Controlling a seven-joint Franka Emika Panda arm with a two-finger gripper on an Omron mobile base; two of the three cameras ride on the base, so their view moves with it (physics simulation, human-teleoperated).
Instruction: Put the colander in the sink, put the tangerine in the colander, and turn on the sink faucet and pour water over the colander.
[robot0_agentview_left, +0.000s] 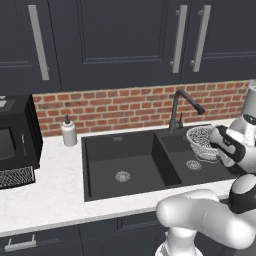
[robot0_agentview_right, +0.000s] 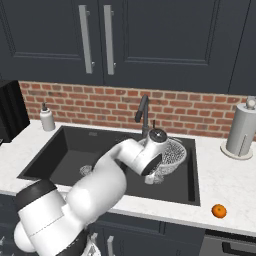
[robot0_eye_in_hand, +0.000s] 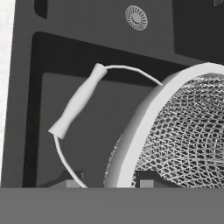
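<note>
One colander (robot0_agentview_left: 201, 141), resting in the right basin of the sink (robot0_agentview_left: 100, 172), just below the faucet (robot0_agentview_left: 181, 107) spout. Gripper (robot0_eye_in_hand: 107, 183) fingers straddle its rim at the hand view's 6 o'clock, open around it. Two drains, one per basin. One tangerine (robot0_agentview_right: 218, 211) on the counter (robot0_agentview_right: 220, 175) at 4 o'clock from the sink, well apart. One soap bottle (robot0_agentview_left: 69, 132) at 10 o'clock. One paper towel roll (robot0_agentview_right: 241, 131).

No readable text

None of the three views carries a legible word, label, brand, number or sign: the soap bottle (robot0_agentview_left: 69, 133) at about nine o'clock from the sink (robot0_agentview_left: 100, 150), the cabinet doors (robot0_agentview_left: 115, 40) and the black appliance (robot0_agentview_left: 17, 132) all show plain surfaces.
</note>
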